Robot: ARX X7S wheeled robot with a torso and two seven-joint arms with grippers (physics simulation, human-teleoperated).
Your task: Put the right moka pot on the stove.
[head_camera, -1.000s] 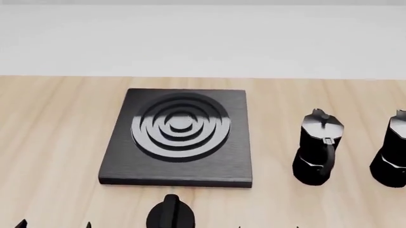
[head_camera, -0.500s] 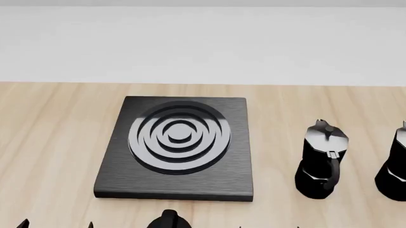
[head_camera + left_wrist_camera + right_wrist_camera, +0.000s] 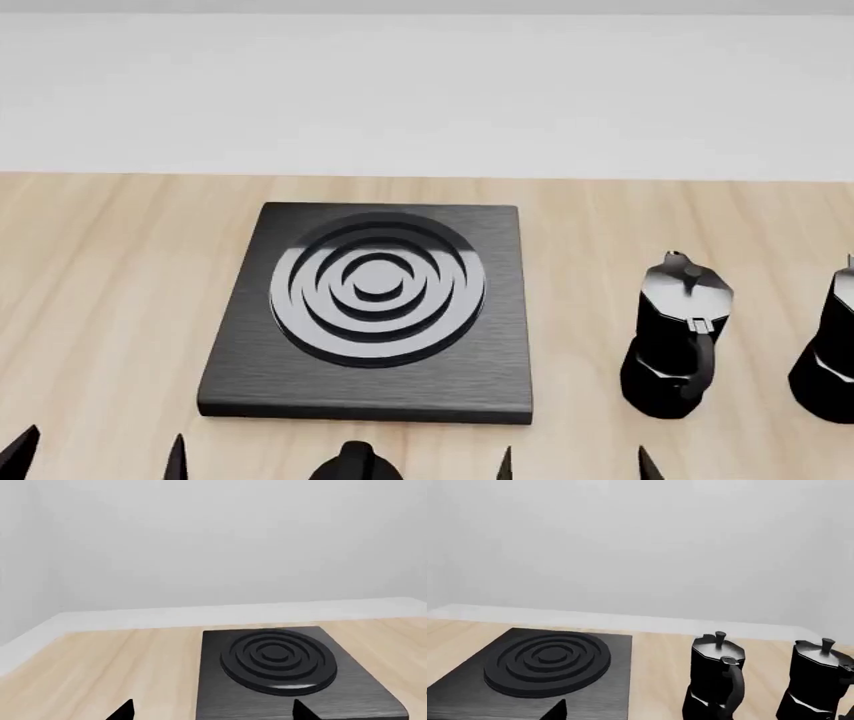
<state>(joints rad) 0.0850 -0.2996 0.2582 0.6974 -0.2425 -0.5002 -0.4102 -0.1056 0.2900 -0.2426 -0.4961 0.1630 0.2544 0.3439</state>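
1. One pale wooden worktop (image 3: 107, 300) carries everything, with a white wall behind it.
2. The flat square black brushed stove (image 3: 367, 315) with raised concentric burner rings lies left of centre in the head view; nothing stands on it. It also shows in the left wrist view (image 3: 293, 680) and the right wrist view (image 3: 540, 672).
3. The right black faceted moka pot (image 3: 830, 345), cut by the head view's right edge, stands upright on the worktop well right of the stove. In the right wrist view (image 3: 817, 685) its lid knob and narrow waist are plain.
4. The left black faceted moka pot (image 3: 678, 335), its twin, stands upright between the stove and the right pot, apart from both, loop handle towards the camera.
5. A small round black dial knob (image 3: 354, 462) sits just in front of the stove's near edge.
6. The left gripper (image 3: 96, 450) shows only two dark fingertips at the head view's lower edge, spread apart with nothing between them.
7. The right gripper (image 3: 574, 462) likewise shows two fingertips, its jaws apart and empty, near the worktop's front and clear of both pots.
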